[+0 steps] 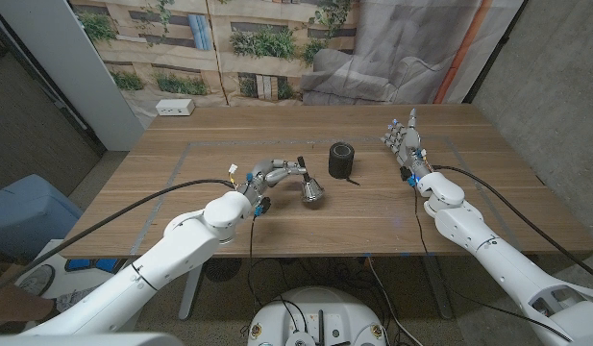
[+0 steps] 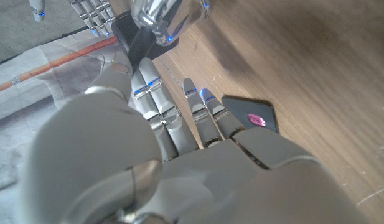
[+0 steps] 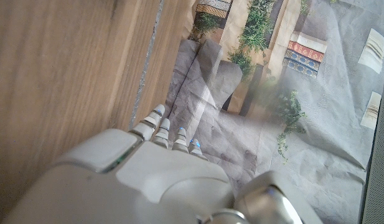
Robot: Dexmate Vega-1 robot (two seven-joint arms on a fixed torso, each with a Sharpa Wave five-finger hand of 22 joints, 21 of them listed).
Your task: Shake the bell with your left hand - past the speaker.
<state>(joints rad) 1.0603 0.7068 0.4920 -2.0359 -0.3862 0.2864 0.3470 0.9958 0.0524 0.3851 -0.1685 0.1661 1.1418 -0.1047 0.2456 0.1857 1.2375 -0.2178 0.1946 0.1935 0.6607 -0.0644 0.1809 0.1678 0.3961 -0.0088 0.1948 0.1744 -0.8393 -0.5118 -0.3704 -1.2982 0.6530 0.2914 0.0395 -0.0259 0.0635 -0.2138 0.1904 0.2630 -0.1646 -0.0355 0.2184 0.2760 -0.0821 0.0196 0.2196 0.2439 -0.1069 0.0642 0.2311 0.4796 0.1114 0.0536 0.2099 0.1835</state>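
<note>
The left hand [image 1: 270, 175] is grasping the bell [image 1: 312, 191] by its dark handle, tilting the silver bell body just above the wooden table [image 1: 181, 207]. The black speaker [image 1: 343, 160] is standing just beyond it. The right hand [image 1: 405, 144] is waiting upright, fingers released, grasping nothing.

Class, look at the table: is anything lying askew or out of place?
The bell is off the table, handle up in the left hand, which holds it. The speaker stands upright. The right hand holds nothing.
</note>
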